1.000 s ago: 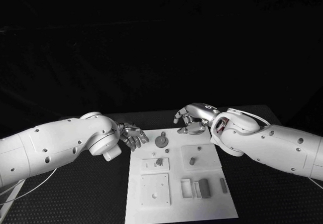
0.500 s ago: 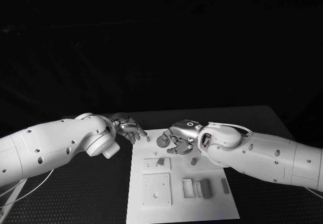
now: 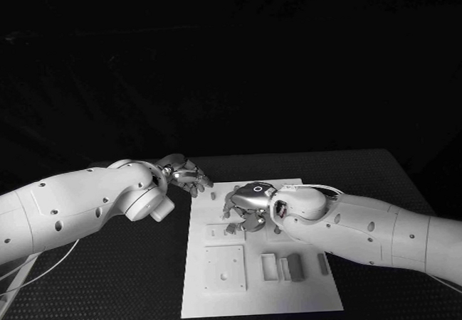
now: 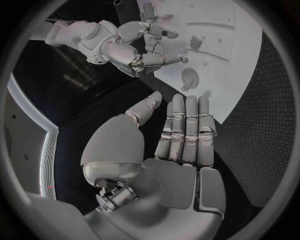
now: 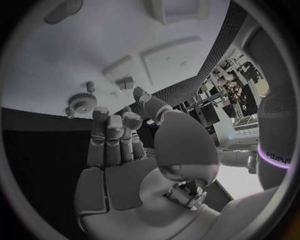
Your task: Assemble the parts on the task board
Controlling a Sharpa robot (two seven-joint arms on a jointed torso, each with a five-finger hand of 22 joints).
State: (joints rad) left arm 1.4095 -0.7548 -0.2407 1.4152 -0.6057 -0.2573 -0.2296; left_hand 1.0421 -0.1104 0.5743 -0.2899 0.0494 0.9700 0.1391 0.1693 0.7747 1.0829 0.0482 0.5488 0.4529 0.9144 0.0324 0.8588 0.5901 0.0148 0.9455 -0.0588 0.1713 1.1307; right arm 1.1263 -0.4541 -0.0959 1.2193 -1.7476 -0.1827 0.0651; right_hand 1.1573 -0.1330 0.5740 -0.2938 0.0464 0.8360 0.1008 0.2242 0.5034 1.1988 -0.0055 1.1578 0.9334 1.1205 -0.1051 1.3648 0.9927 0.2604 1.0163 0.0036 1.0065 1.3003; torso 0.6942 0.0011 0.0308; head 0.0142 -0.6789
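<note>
**Silver right hand sits nearest the far-row parts**

Head view: the right hand (image 3: 248,204) hovers over the task board (image 3: 259,287), fingers curled downward beside a small upright part (image 3: 230,230) on its raised block; whether they touch it I cannot tell. The left hand (image 3: 185,178) waits off the board's far-left corner.

Left wrist view: left fingers (image 4: 185,125) lie straight, holding nothing.

Right wrist view: right fingers (image 5: 114,131) are apart and empty, with the gear-shaped part (image 5: 80,102) just beyond the fingertips.
</note>
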